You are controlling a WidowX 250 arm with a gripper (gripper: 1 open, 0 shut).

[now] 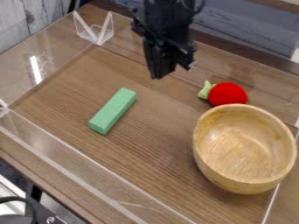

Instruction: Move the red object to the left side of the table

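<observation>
The red object (226, 93) is a small red toy fruit with a green leafy end pointing left. It lies on the table (163, 149) just behind the wooden bowl's rim, at the right. My gripper (165, 71) hangs above the table's back middle, to the left of the fruit and apart from it. Its dark fingers point down and are shut with nothing between them.
A wooden bowl (244, 146) stands at the front right. A green rectangular block (112, 111) lies left of centre. Low clear acrylic walls (47, 52) border the tabletop, and a small clear stand (93, 29) sits at the back left.
</observation>
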